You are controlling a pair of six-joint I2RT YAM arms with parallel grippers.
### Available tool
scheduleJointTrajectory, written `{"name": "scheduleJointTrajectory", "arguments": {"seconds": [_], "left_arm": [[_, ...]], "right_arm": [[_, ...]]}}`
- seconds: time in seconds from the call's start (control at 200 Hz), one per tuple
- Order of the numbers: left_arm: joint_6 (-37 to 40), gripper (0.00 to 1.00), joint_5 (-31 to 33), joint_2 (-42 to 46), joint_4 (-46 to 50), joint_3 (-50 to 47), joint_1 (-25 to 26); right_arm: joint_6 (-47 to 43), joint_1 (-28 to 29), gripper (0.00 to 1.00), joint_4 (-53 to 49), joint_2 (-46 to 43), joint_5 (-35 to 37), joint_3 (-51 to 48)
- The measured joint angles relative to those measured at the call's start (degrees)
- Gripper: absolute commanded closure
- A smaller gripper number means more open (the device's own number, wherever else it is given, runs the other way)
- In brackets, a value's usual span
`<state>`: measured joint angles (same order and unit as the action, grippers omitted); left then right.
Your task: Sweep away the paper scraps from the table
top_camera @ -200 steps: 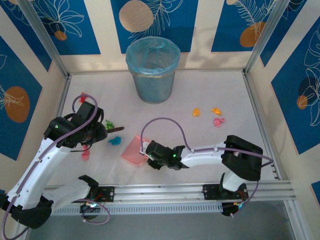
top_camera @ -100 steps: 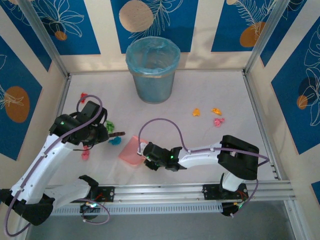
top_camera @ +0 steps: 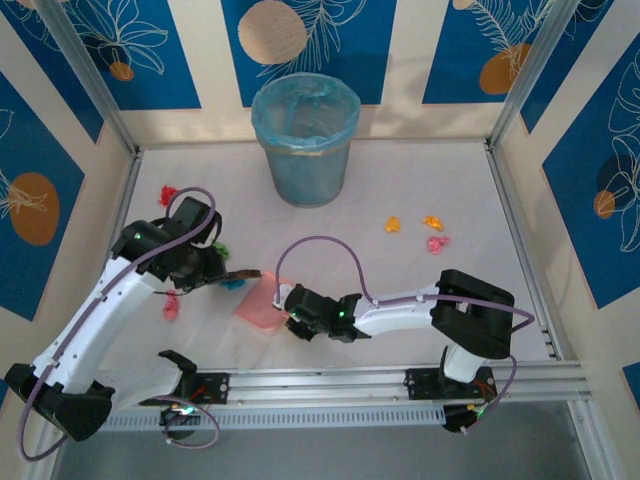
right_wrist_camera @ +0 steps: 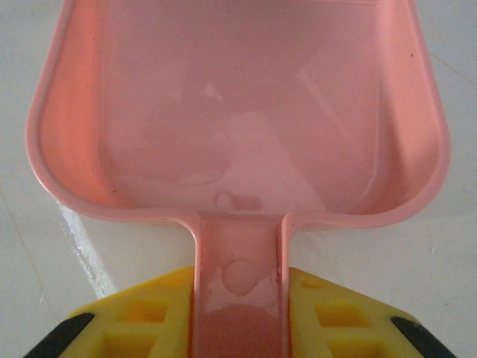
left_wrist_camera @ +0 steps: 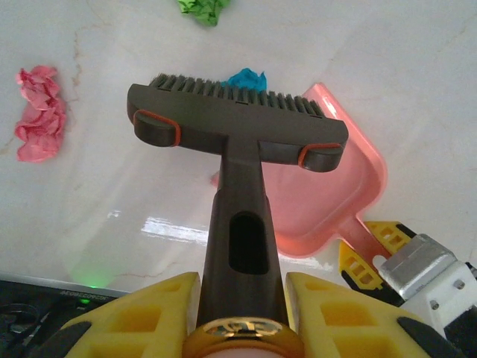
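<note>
So we pinch the brush (left_wrist_camera: 237, 123) in our left gripper (left_wrist_camera: 242, 298) and the dustpan (right_wrist_camera: 238, 112) handle in our right gripper (right_wrist_camera: 240, 317) — bristles behind a blue scrap (left_wrist_camera: 246, 77) just beside the dustpan's lip, likely to sweep it in; other paper scraps (top_camera: 435, 243) dot the table (top_camera: 400, 180) well right of the dustpan.

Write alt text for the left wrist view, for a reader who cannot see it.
A dark hand brush, its handle clamped between the yellow jaws of the left gripper, points its bristles at a cyan paper scrap near the lip of a pink dustpan on the white table. A pink scrap lies left, a green scrap beyond.
</note>
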<state>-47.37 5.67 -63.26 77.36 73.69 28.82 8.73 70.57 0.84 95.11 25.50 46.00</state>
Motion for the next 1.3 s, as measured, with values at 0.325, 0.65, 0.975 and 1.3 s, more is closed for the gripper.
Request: {"name": "scheduleJointTrajectory", "arguments": {"seconds": [0.325, 0.65, 0.975, 1.3], "left_arm": [[3.8, 1.0, -7.0, -0.2, -2.8, -0.5, -0.1], [5.6, 1.0, -7.4, 6.1, -6.4, -0.5, -0.1], [4.5, 1.0, -4.0, 2.5, -6.9, -0.5, -0.1], [4.7, 1.0, -7.3, -2.8, -7.0, -0.5, -0.2]], "right_arm": [[1.4, 0.0, 1.0, 0.1, 0.0, -0.2, 0.0], [1.9, -0.5, 1.0, 0.9, 0.4, -0.2, 0.0], [1.9, -1.1, 1.0, 1.4, 0.7, -0.7, 0.0], [1.9, -1.2, 1.0, 1.4, 0.7, -0.9, 0.0]]}}
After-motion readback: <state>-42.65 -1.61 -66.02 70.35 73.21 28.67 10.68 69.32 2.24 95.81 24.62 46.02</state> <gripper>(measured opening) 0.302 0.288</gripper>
